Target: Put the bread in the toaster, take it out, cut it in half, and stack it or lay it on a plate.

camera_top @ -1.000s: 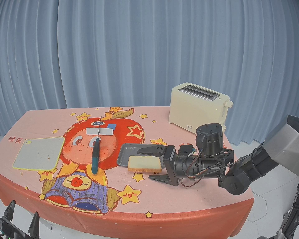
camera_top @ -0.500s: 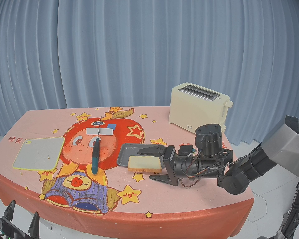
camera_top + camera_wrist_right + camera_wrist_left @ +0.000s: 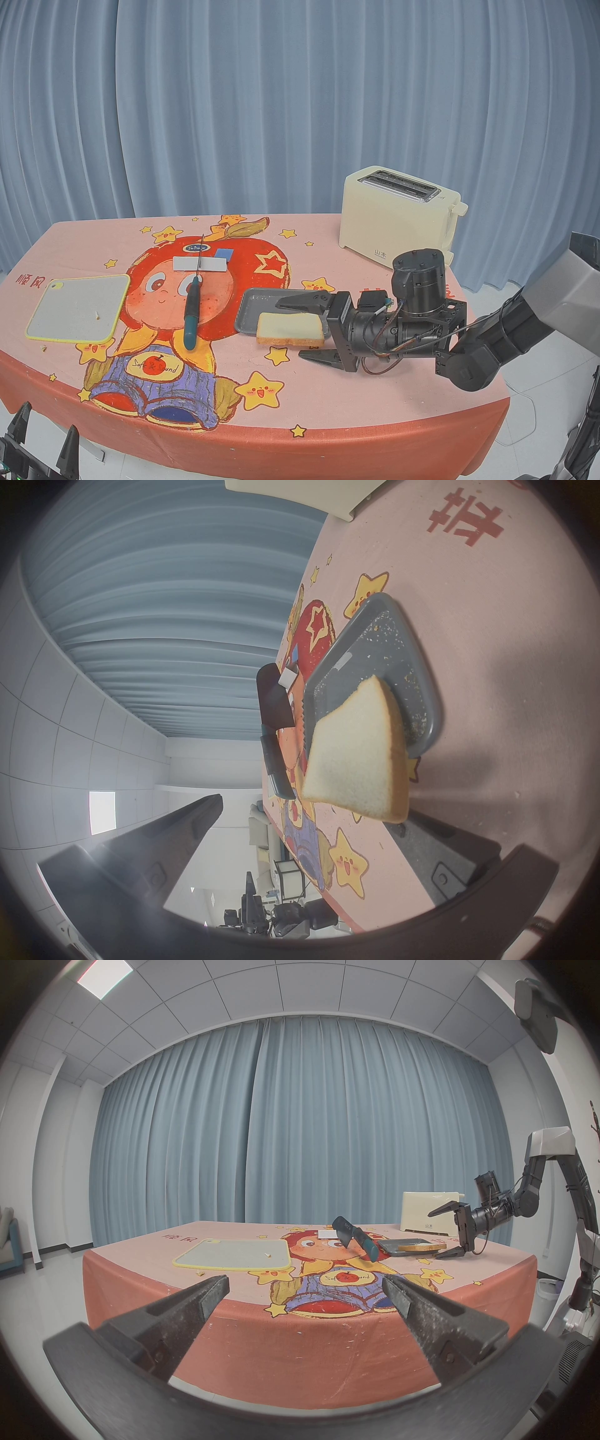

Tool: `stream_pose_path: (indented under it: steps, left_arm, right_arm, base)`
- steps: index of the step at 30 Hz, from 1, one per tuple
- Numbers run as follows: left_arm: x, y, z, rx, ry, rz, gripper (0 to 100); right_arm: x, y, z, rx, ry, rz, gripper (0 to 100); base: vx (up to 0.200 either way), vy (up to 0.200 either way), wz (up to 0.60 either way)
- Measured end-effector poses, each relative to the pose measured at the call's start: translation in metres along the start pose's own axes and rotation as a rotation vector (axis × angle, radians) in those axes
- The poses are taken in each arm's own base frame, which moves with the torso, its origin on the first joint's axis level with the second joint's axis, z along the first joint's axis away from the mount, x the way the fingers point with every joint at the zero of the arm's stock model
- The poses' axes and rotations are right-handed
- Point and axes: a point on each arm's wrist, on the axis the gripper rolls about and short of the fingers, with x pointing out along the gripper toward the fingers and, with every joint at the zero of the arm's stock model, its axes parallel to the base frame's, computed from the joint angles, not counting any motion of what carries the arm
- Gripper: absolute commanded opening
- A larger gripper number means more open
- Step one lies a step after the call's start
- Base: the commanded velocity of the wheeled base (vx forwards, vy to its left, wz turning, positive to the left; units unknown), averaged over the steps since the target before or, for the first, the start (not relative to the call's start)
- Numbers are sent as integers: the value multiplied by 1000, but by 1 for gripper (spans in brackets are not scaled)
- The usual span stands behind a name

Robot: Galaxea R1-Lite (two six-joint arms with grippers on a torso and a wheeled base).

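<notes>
At tray (image 3: pixel 262 299) near edge: bread (image 3: pixel 359 755) lies flat, part on rim, part over bench (image 3: pixel 350 400). My right hand (image 3: pixel 290 330) spread wide, flanking slice, apparently not touching. Judge slice light, soft, crushable: pinch across crust edges, gentle force, or it dents.

- Curtain (image 3: pixel 250 106): blue-grey, closely pleated, hung from ceiling to floor across the whole back of the room behind the desk.
- Ceiling (image 3: pixel 300 988): white square tiles in a grid.
- Light panel (image 3: pixel 103 975): one lit rectangle set into the ceiling grid, near the side wall.
- Side wall (image 3: pixel 56 1166): white, in large panels, meeting the curtain's edge; dark skirting (image 3: pixel 53 1249) at its foot.
- Floor (image 3: pixel 31 1316): pale, smooth, faintly glossy.
- Desk (image 3: pixel 350 400): draped in a salmon-pink cloth printed with an apple-headed cartoon figure and yellow stars.
</notes>
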Motion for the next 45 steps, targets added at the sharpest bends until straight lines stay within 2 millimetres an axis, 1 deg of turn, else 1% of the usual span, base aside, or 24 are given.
stream_pose_path:
  steps: [19, 26, 31, 32, 45]
  left_arm:
    - [0, 0, 0, 0, 0, 0, 100]
    - [0, 0, 0, 0, 0, 0, 100]
    - [0, 0, 0, 0, 0, 0, 100]
    - [0, 0, 0, 0, 0, 0, 100]
    - [0, 0, 0, 0, 0, 0, 100]
  right_arm:
    - [1, -2, 2, 7, -3, -3, 100]
    - [1, 0, 6, 62, -12, 7, 100]
    - [2, 2, 7, 68, -15, 13, 100]
    - [2, 2, 8, 69, -16, 12, 0]
    - [12, -13, 11, 89, -20, -27, 0]
  base:
    - [0, 0, 0]
    - [0, 0, 0]
    - [0, 0, 0]
    - [0, 0, 0]
    - [0, 0, 0]
